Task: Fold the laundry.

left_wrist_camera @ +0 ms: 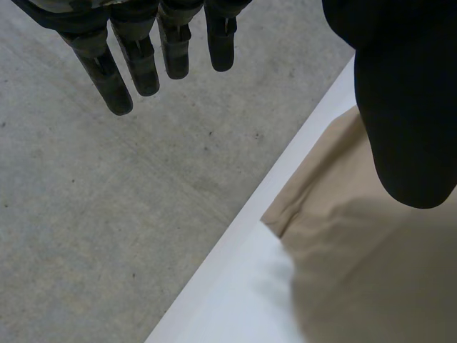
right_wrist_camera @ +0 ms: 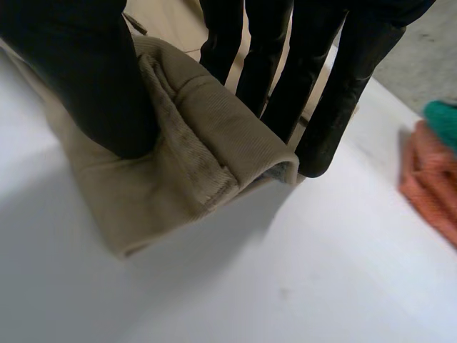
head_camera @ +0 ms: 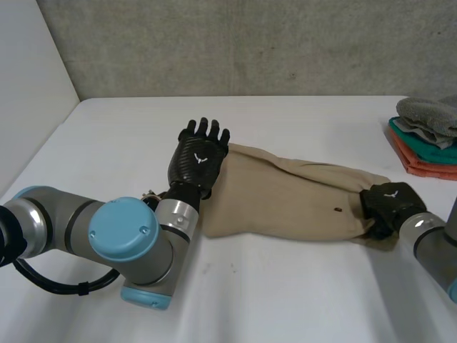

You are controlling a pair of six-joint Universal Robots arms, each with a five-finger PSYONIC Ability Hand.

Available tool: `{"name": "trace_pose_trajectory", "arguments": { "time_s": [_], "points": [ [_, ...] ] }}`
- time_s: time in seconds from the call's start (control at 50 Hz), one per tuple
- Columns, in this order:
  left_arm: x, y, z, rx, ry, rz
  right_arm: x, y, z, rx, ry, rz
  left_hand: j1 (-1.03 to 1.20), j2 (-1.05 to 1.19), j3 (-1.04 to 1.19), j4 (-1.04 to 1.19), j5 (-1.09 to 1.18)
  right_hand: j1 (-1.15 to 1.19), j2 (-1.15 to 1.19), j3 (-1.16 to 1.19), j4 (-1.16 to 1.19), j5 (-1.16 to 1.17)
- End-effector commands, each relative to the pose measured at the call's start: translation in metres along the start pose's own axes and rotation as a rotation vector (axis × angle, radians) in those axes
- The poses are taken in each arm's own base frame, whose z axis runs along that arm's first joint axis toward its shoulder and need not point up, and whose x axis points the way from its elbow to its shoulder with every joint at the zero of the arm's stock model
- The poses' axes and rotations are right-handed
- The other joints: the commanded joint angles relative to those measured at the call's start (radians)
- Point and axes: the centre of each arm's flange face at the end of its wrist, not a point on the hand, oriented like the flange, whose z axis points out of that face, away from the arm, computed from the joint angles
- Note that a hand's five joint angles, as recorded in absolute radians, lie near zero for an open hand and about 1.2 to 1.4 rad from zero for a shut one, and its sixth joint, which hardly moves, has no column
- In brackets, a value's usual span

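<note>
Holds left hand (head_camera: 198, 158) raised at centre left of the head view, fingers (left_wrist_camera: 139, 68) straight and slightly apart, gripping nothing. Poises it over the left end of the cloth (head_camera: 285, 196), probably to press or take that end for the next fold. In the left wrist view, hangs the thumb above the tan fabric, apparently without touching. Spreads the cloth across the middle of the table (head_camera: 271, 300), looking doubled over already (a small dark speck near its right end). At lower right, pinches the cloth's right end with right hand (head_camera: 389, 204). Sets the thumb on one face of the folded edge and the fingers (right_wrist_camera: 343, 86) on the other, seemingly to lift that end and carry it across. Leaves stack (head_camera: 428, 143) of folded pieces at the right edge, only a little apart from the cloth, likely the finished pile.
</note>
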Motion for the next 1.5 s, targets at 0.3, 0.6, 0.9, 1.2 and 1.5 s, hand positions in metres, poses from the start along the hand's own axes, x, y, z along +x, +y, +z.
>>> {"name": "trace_pose_trajectory", "arguments": {
  "time_s": [0.3, 0.6, 0.9, 1.2, 1.5],
  "points": [
    [-0.032, -0.015, -0.014, -0.018, -0.064, 0.000, 0.024, -0.056, -0.017, 0.154, 0.100, -0.661, -0.017, -0.031, -0.040, -0.030, -0.046, 0.531, 0.246, 0.229, 0.209, 0.347],
    [-0.041, -0.028, -0.016, 0.005, -0.079, -0.062, -0.163, -0.075, -0.042, 0.644, -0.428, -0.823, -0.017, -0.031, -0.040, -0.030, -0.046, 0.531, 0.246, 0.229, 0.209, 0.347],
    [-0.052, -0.073, 0.015, 0.110, -0.100, -0.161, -0.094, -0.132, -0.057, 0.561, -0.383, -0.018, -0.017, -0.031, -0.040, -0.030, -0.046, -0.691, -0.976, -0.993, -1.013, -0.875],
    [0.035, -0.074, 0.021, -0.035, 0.246, -0.319, -0.010, -0.106, -0.023, 0.283, -0.209, 0.347, -0.005, -0.018, -0.027, -0.017, -0.033, -0.691, -0.976, -0.993, -1.013, -0.875],
    [0.064, 0.005, 0.002, -0.388, 0.279, -0.184, -0.043, -0.044, 0.037, 0.034, -0.288, 0.206, 0.028, 0.014, 0.005, 0.015, -0.001, -0.691, -0.976, -0.993, -1.013, -0.875]
  ]
}}
